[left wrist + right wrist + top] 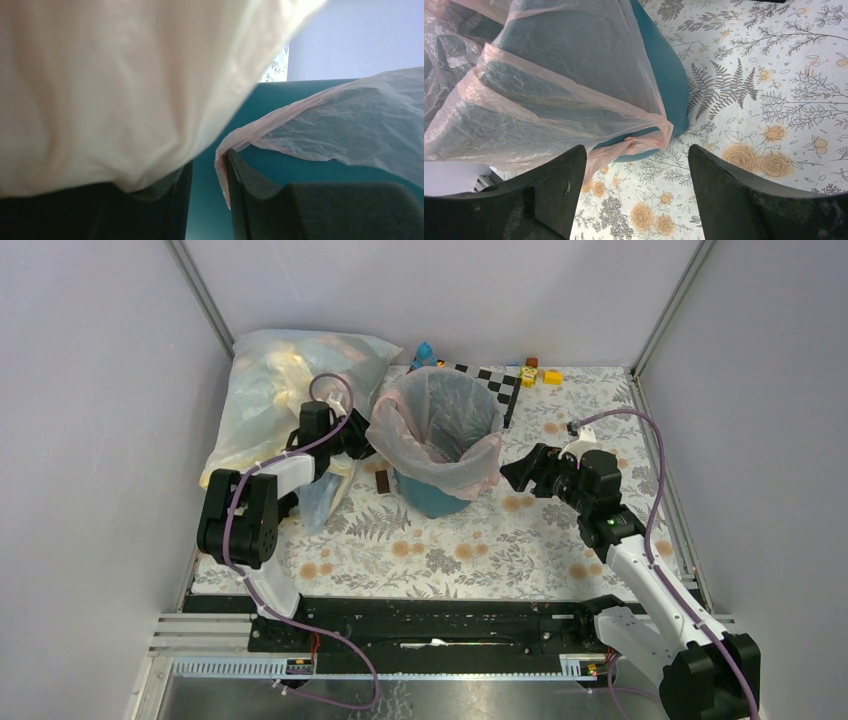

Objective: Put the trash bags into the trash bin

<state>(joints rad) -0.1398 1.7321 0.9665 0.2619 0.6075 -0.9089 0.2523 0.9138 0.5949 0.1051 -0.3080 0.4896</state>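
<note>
The teal trash bin (432, 497) stands mid-table, lined with a pink see-through trash bag (435, 420) folded over its rim. My left gripper (360, 445) is at the bin's left side. In the left wrist view (210, 165) its jaws stand a narrow gap apart with the bin wall (280, 97) showing between them. The pink bag's edge (222, 170) lies against the right finger. My right gripper (515, 472) is wide open and empty at the bin's right side. In the right wrist view (636, 150) it is just below the bag's hanging hem (639, 142).
A large pale yellowish bag (280, 390) fills the back left corner and blocks much of the left wrist view (110, 85). A smaller clear bag (322, 495) lies under the left arm. A small brown item (382, 481), a checkerboard (495, 380) and toy blocks (535, 372) are nearby.
</note>
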